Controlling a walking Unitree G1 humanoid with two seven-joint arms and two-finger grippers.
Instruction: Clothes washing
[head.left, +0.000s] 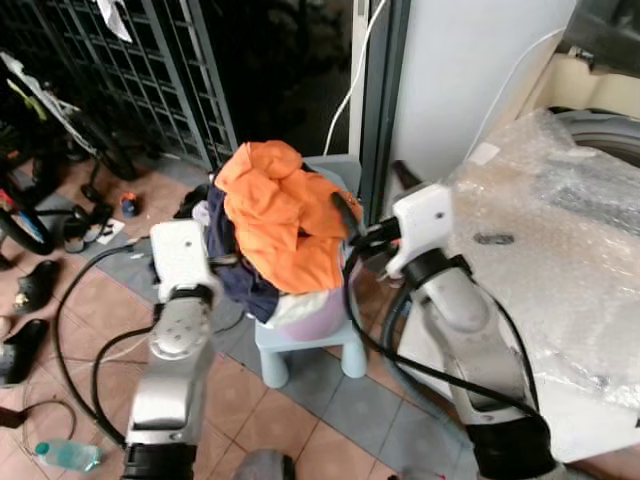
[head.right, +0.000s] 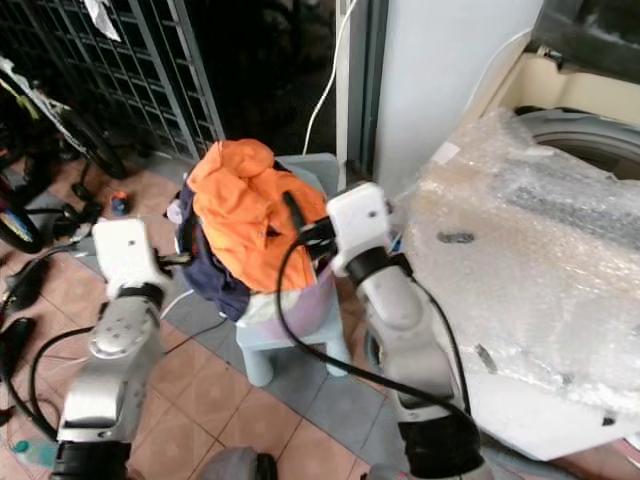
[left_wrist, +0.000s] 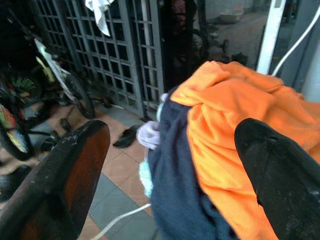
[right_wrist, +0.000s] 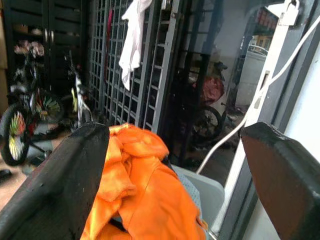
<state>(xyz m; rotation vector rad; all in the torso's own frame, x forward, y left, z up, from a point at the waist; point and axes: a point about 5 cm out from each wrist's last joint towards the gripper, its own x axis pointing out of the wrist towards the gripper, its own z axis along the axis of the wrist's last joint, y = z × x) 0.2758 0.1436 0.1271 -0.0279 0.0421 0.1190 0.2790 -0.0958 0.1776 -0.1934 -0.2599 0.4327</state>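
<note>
A heap of clothes sits in a pale pink basket on a light blue stool. An orange garment lies on top, over a dark navy one. My left gripper is at the heap's left side, open, with the navy and orange cloth between its spread fingers. My right gripper is at the heap's right side, open, its fingers framing the orange garment. Neither grips cloth. The washing machine stands to the right under bubble wrap.
A metal grille gate and bicycles stand behind and to the left. Shoes, black cables and a plastic bottle lie on the tiled floor. A dark glass door stands behind the stool.
</note>
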